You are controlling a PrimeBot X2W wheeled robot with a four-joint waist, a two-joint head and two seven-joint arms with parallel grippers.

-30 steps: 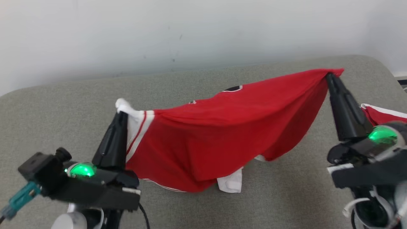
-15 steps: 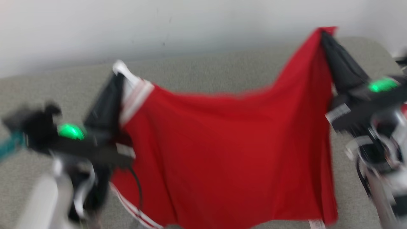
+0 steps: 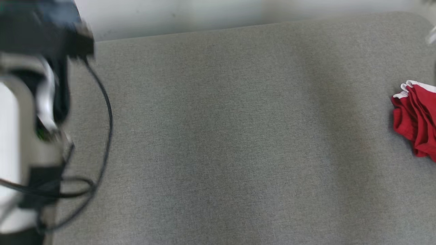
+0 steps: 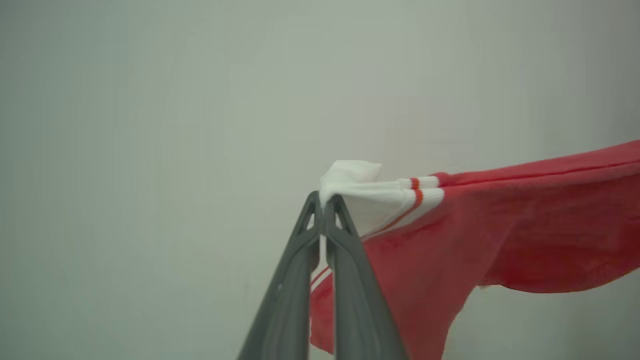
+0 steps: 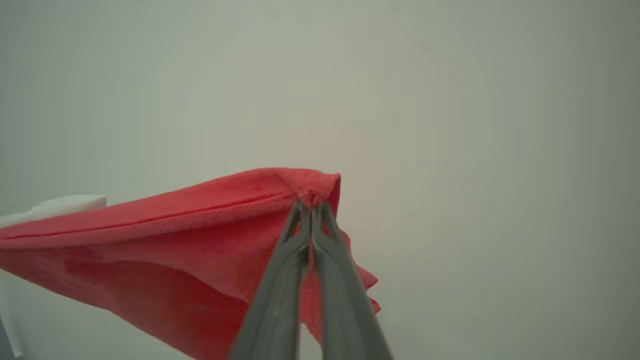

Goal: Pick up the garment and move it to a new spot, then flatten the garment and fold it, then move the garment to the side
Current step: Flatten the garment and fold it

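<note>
The garment (image 4: 490, 240) is a red shirt with white, red-striped trim, and it hangs stretched in the air in front of a pale wall. In the left wrist view my left gripper (image 4: 322, 200) is shut on its white cuffed corner. In the right wrist view my right gripper (image 5: 310, 202) is shut on a red corner of the garment (image 5: 175, 235), which sags away to the left. The head view has my blurred left arm (image 3: 30, 102), pale forearm and dark wrist, raised at the left edge.
The grey fabric-covered table (image 3: 221, 136) spreads across the head view, with its back edge against the pale wall. A second bunched red cloth with white trim (image 3: 415, 122) lies at the table's right edge. Black cables (image 3: 102, 112) dangle from my left arm.
Both arms have swung the garment up off the table and out of the top of the head view. The head view itself has also shifted.
</note>
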